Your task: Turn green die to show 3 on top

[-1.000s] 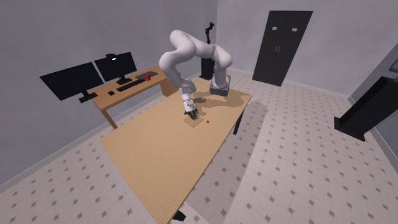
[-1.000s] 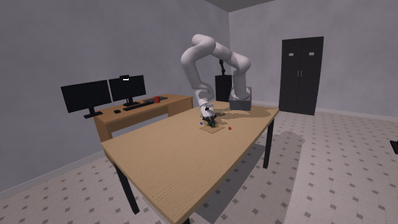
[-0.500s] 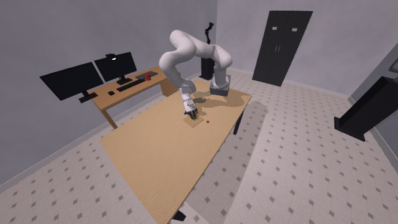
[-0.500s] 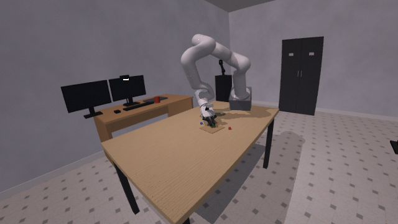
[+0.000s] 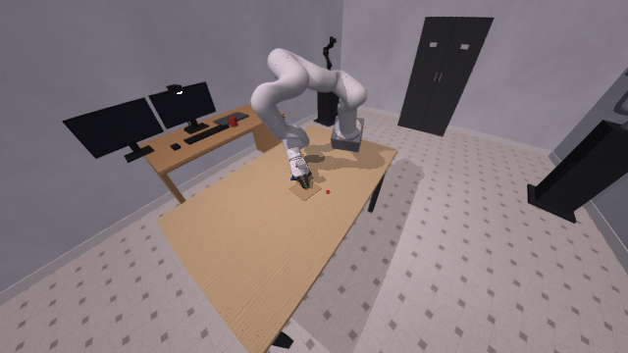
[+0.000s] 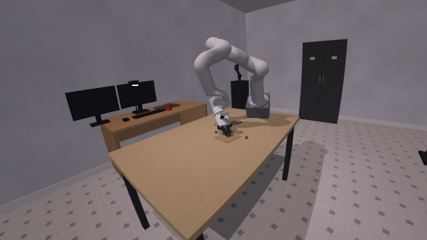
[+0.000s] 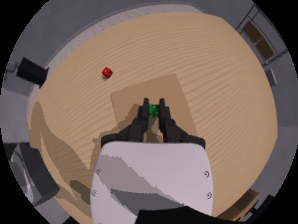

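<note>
Green die [image 5: 306, 186] [image 6: 228, 135] [image 7: 154, 110] is over the mat [image 5: 303, 195] [image 6: 227, 140] [image 7: 170, 87], pinched between the two fingers of the hand [image 5: 306, 185] [image 6: 228, 134] [image 7: 153, 105]. The hand looks tipped over the mat, so turning the die likely means tilting the hand.

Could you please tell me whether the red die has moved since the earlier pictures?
No, the red die shows no visible shift, lying in the same spot beside the mat in the top and exterior views.
</note>
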Robot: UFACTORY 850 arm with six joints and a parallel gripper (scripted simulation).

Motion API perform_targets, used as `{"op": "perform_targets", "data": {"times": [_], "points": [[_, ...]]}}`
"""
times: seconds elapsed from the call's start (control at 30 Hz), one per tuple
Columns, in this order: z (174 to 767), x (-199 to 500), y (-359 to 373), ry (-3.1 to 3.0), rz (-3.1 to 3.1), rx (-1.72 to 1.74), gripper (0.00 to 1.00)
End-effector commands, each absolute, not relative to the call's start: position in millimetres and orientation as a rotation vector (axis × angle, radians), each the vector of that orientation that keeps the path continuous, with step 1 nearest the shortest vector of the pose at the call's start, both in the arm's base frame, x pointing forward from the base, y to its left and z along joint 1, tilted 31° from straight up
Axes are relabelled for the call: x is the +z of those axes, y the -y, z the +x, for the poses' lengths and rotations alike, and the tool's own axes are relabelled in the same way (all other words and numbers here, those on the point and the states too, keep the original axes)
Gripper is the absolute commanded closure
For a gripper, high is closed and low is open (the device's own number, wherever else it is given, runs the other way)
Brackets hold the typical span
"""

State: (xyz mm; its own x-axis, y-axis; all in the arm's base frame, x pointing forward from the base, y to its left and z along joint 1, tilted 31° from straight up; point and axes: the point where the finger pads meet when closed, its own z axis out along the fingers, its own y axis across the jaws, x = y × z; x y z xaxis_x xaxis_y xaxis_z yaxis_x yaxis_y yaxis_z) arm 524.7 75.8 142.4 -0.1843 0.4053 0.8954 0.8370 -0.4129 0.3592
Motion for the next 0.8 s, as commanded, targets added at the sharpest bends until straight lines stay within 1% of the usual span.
{"op": "perform_targets", "data": {"times": [0.0, 0.77], "points": [[526.3, 140.2, -76.3, 1.432, -1.719, -1.627, 0.89], [528.5, 136.2, -77.3, 1.432, -1.719, -1.627, 0.89]]}}
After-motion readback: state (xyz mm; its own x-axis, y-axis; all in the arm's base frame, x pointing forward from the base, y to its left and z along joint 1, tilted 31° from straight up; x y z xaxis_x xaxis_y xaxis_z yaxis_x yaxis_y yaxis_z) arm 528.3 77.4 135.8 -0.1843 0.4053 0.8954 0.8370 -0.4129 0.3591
